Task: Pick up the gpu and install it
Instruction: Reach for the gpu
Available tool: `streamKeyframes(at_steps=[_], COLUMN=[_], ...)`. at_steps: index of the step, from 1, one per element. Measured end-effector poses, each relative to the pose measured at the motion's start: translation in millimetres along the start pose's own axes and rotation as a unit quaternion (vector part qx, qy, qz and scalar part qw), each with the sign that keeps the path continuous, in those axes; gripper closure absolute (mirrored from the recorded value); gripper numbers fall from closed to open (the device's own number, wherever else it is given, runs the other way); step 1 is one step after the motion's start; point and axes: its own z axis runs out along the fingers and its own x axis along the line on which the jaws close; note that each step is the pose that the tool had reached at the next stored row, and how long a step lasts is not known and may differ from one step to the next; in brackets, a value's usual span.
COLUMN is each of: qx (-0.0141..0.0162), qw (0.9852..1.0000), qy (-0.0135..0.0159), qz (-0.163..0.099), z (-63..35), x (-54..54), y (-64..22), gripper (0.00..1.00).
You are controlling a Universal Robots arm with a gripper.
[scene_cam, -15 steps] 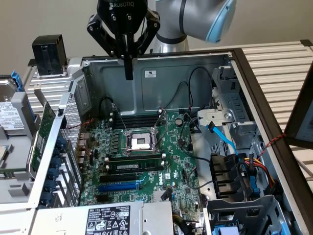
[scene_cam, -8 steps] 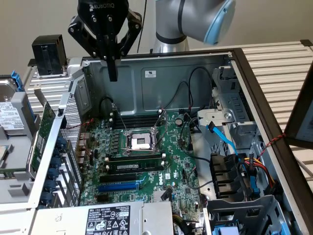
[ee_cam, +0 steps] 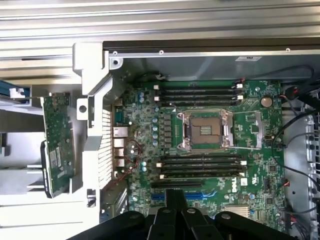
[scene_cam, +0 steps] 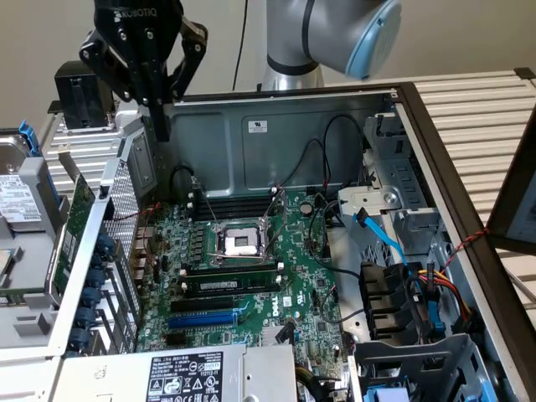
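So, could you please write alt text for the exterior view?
A black gripper, shut and empty, hangs over a corner of the open computer case at the exterior view's left. Just outside that wall sits the green gpu, near a hard drive; the motherboard has an empty CPU socket.

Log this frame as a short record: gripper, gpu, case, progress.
gripper: shut, empty, above the computer case edge
gpu: outside the case, beside its perforated panel, not gripped
motherboard: in the case, blue expansion slot vacant
progress: gpu not yet picked up
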Motion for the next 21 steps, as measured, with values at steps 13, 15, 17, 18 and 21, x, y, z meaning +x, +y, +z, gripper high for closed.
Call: streamKeyframes(at_steps=[13,15,17,18,21], qx=[0.0003,0.0004,0.0005,0.0005,0.0006], qw=[1.0,1.0,1.0,1.0,1.0], qy=[0.0049,0.0058,0.0069,0.0074,0.0091], qz=[0.0,0.0,0.0,0.0,0.0], z=[-0.7,-0.6,-0.4,-0.4,-0.2], x=[59.1,68.1,77.3,81.7,95.4], y=[-4.2,-4.9,-5.5,-5.8,-6.8], gripper=[0.89,0.89,0.89,0.89,0.89])
